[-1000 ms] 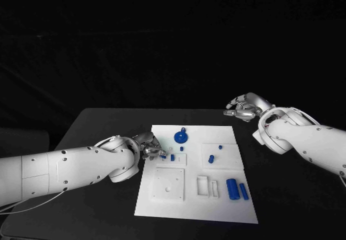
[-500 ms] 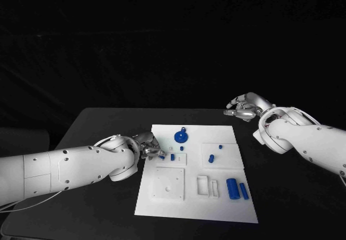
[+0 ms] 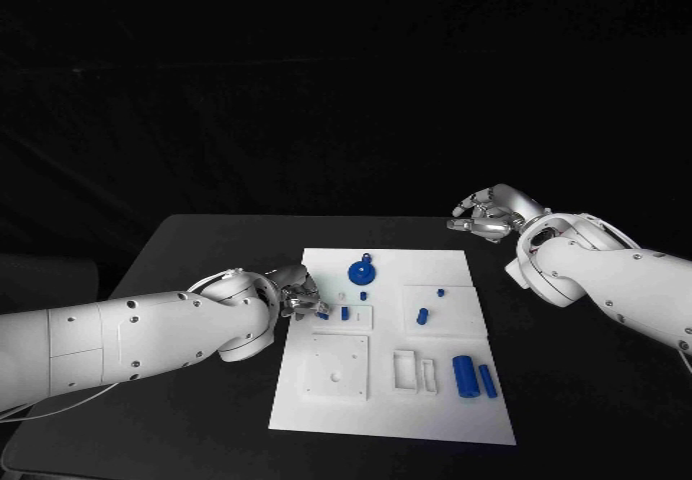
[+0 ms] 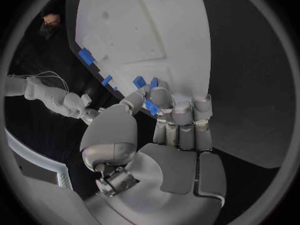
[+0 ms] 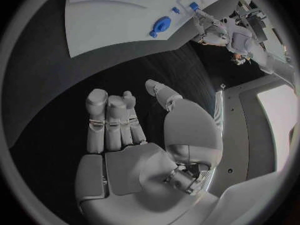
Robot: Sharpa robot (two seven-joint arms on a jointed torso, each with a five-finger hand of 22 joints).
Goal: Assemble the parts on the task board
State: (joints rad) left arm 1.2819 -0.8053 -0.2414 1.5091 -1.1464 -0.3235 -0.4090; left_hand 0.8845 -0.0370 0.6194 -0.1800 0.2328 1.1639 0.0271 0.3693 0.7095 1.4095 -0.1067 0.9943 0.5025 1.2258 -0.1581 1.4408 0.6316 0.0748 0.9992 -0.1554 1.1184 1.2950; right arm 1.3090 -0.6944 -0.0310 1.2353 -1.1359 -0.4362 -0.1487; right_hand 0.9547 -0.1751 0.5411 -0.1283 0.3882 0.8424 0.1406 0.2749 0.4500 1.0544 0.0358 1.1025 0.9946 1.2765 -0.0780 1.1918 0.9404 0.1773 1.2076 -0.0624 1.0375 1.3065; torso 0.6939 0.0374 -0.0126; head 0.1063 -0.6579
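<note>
Head view has my left hand [image 3: 296, 295] at the task board [image 3: 433, 420] near its 9 o'clock edge, fingers bunched over a small blue peg [image 3: 323, 314]. In the left wrist view that blue peg [image 4: 150, 106] sits between thumb and fingertips [image 4: 157, 94], so I read it as pinched, though whether it is lifted off the board I cannot tell. My right hand [image 3: 490, 214] hovers over bare table off the board's 2 o'clock corner; the right wrist view shows it holding nothing, fingers loosely apart.

I judge the peg light, rigid moulded plastic, smooth enough to slip or twist out of metal fingertips. I'd grip it across its middle, keeping its lower end free for seating. The round blue disc [image 3: 362, 270] sits toward 12 o'clock, two larger blue cylinders [image 3: 464, 377] toward 4 o'clock; those look bulkier and want a wider hold.
</note>
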